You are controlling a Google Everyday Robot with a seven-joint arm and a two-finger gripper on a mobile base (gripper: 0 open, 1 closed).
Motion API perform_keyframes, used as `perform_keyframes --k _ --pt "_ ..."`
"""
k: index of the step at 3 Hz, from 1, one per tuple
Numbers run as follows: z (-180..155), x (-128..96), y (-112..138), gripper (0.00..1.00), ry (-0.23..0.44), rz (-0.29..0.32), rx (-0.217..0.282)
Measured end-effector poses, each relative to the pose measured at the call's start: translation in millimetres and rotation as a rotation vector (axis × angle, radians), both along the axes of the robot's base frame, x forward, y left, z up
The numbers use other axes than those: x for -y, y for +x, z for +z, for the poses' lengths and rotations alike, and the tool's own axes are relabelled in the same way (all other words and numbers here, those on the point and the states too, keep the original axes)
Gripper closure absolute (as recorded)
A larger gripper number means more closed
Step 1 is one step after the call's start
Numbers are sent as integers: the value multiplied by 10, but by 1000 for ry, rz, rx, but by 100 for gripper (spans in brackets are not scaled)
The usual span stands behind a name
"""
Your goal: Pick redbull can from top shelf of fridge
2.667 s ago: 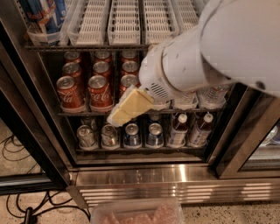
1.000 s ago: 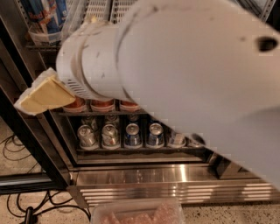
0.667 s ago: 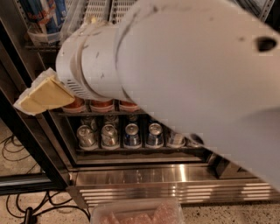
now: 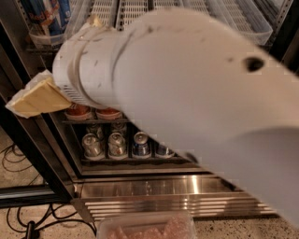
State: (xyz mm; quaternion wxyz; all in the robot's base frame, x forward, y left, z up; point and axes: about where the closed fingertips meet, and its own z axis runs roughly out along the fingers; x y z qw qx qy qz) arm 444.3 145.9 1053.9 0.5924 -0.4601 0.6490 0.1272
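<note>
Camera view, looking down into the fridge: dark frame, ribbed stainless base near the bottom. Dominated by the white arm, crossing from near right to far left and hiding the middle of every shelf.

- **Gripper:** at the arm's left end, the gripper, a tan tip projecting left across the dark door post. Sits level with the shelf of red cola cans and below the top shelf. Spread or clenched: spread fully. Nothing visibly held.
- **Top shelf:** seen as white slotted lane trays along the upper edge, running away from the viewer.
- **Redbull can:** the redbull can at the far-left end of that level, upright in a clear-fronted holder. Blue with red lettering, top cut off by the picture edge. Above and slightly right of the gripper, apart from it.
- **Lower shelf:** short silver-blue cans in a row, tops toward the viewer.
- **Floor:** dark cables at left, and a clear plastic tub at the near edge.

Progress, as judged: approach stage only, with no grasp made and the can on its shelf. Left to do:
1. Raise the gripper to top-shelf height.
2. Line it up with the can.
3. Close on the can.
4. Draw it out clear of the holder front.
</note>
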Motion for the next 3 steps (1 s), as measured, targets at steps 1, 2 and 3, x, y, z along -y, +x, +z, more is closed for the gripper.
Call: perform_keyframes --k 1,2,3 --pt "-41 -290 140 0 116 -8 13" --pt "0 -434 314 0 234 -58 25" --pt "-21 -385 429 0 312 -133 49"
